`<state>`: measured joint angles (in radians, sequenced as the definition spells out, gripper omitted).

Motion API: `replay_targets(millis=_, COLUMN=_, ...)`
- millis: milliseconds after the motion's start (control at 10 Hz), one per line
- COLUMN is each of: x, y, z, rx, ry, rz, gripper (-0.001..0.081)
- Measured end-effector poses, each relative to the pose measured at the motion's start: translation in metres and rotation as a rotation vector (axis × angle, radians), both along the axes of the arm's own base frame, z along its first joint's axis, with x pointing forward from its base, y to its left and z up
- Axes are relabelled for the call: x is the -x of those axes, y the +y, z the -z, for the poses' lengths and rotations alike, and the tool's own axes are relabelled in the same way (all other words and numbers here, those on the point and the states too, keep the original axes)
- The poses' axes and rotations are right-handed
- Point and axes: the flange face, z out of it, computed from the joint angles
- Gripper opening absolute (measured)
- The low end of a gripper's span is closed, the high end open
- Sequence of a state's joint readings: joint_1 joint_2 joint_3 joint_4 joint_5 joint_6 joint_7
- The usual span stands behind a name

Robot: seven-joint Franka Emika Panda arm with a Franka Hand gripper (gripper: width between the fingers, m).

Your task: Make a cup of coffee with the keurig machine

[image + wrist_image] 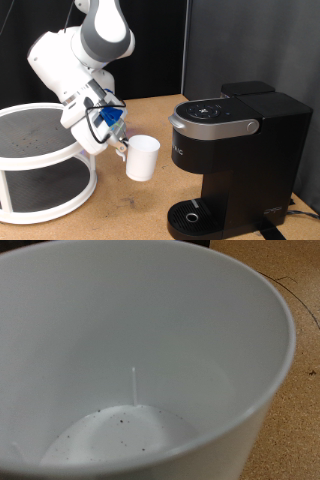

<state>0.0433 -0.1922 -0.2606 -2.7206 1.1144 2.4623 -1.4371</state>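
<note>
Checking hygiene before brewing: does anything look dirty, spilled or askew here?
Yes. The wrist view shows small dark specks scattered over the inside bottom of the cup. In the exterior view the gripper holds the cup tilted, in mid-air, beside the keurig machine. No spill shows.

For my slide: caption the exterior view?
Claw holding small white cup beside large black Keurig machine.

Brown, seemingly cork table (150,195) carries keurig machine (235,160) and white two-tier rack (40,160).
</note>
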Motion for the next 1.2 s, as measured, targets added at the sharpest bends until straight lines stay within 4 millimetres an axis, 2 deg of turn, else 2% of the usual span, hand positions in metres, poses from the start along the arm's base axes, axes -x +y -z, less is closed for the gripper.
replay_targets(millis=300, x=0.001, y=0.008, z=0.02, rx=0.006, ry=0.01, rz=-0.021, gripper=0.0069)
replay_targets(millis=600, x=-0.005, y=0.016, z=0.031, rx=-0.024, ry=-0.018, rz=-0.002, gripper=0.0069)
replay_targets(millis=1200, x=-0.037, y=0.044, z=0.044, rx=-0.046, ry=-0.044, rz=0.019, gripper=0.0069)
